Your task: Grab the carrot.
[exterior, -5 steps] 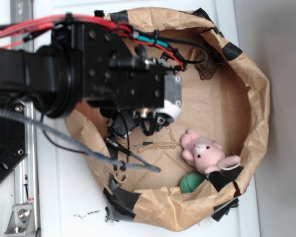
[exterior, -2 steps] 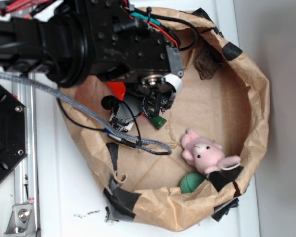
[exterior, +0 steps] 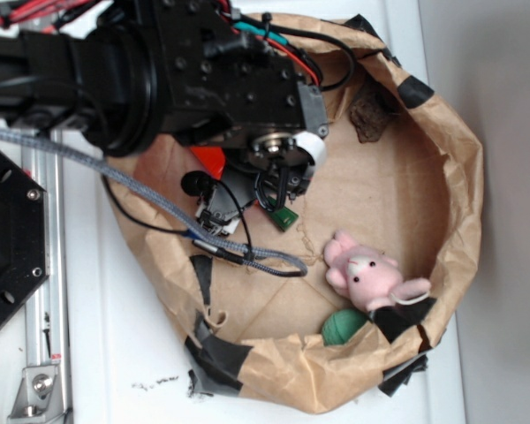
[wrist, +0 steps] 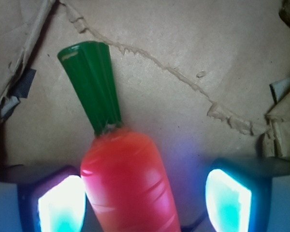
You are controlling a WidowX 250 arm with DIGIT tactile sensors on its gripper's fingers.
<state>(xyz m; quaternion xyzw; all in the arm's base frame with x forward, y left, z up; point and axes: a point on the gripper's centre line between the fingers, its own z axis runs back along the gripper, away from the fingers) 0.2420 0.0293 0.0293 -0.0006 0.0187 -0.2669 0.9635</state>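
The glossy orange plastic toy carrot [wrist: 128, 181] with its flared green stem [wrist: 92, 84] is seen in the wrist view lying on creased brown paper, between the 2 glowing pads [wrist: 63, 205] of the black pincer [wrist: 145, 203]. The left pad is touching or just beside the carrot's flank, while a clear gap is left between the carrot and the right pad, so the pincer is spread apart and nothing is gripped. The stem is pointed away from the pincer, tilted toward the upper left of the wrist view. In the exterior view, the black robot arm [exterior: 159, 71] with red and black cables is positioned over the left part of a brown paper bowl-shaped nest [exterior: 464, 168] patched with black tape, which rests on a white surface [exterior: 124, 353]. Beneath the arm, a patch of the carrot's orange body [exterior: 209, 159] and the green tip of its stem [exterior: 283, 218] are visible, the rest being hidden. A pink plush bunny [exterior: 369, 276] is laid against the nest's lower right wall, well apart from the carrot, and a small green ball [exterior: 343, 327] is tucked just beside it at the rim.
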